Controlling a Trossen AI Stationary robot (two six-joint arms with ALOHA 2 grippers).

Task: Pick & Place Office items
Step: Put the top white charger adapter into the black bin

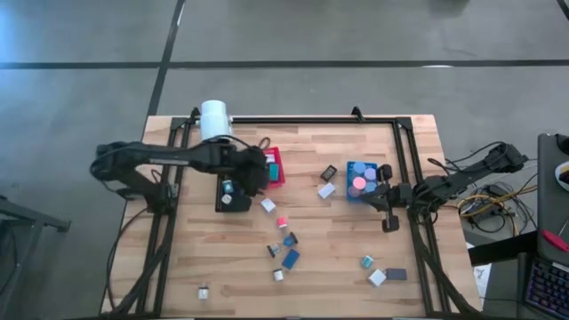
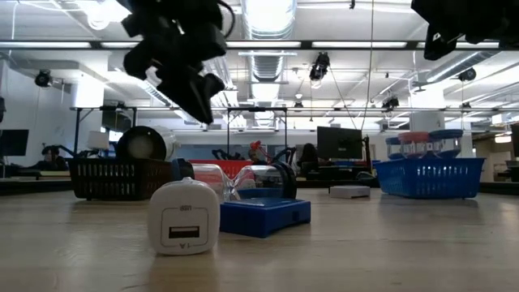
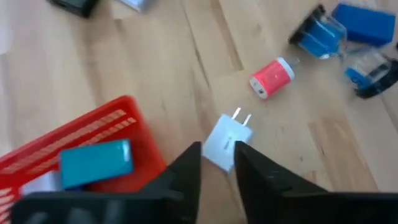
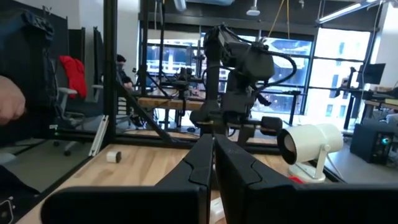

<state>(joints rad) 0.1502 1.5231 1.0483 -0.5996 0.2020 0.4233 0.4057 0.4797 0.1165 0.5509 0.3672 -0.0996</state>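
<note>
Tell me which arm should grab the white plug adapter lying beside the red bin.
Left. Its claw hangs open right over the white plug adapter, next to the red bin. The right claw is shut, across the table by the blue bin.

Left gripper point(image 1: 256, 178): over the red bin point(image 1: 275, 166) edge, black bin point(image 1: 230, 193) beside, white plug point(image 3: 227, 139) just below its fingertips. Open wood point(image 1: 338, 240) mid-table. Centre scatter: pink car charger, blue hourglass, blue block. Right gripper point(image 1: 388, 213): beside the blue bin point(image 1: 361, 178).
</note>
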